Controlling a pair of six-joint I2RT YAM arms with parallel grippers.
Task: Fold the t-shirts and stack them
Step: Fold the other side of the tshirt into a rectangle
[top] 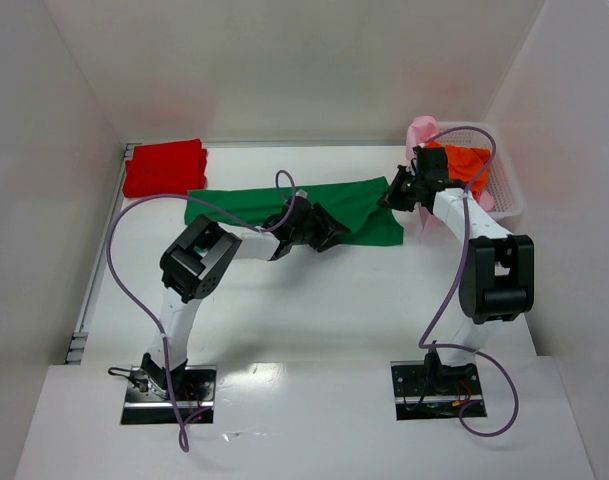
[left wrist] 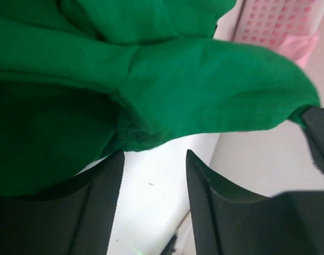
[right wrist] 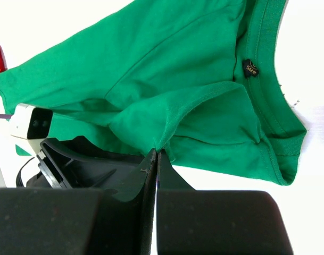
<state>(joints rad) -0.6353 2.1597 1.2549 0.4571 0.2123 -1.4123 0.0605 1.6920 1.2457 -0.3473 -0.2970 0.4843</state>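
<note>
The dark green t-shirt (top: 242, 205) lies folded into a long strip across the middle of the table. My right gripper (top: 393, 190) is shut on a fold of its sleeve (right wrist: 157, 150), lifting that end near the collar. My left gripper (top: 330, 232) is open at the shirt's near edge, jaws apart over bare table (left wrist: 154, 155), with the green cloth (left wrist: 204, 95) just beyond the tips. The red t-shirt (top: 164, 168) lies folded at the far left. The orange t-shirt (top: 466, 164) and the pale pink t-shirt (top: 421, 130) are in the basket.
The white mesh basket (top: 511, 190) stands at the far right, close behind my right arm; it also shows in the left wrist view (left wrist: 273, 21). White walls enclose the table on the left, back and right. Purple cables loop from both arms.
</note>
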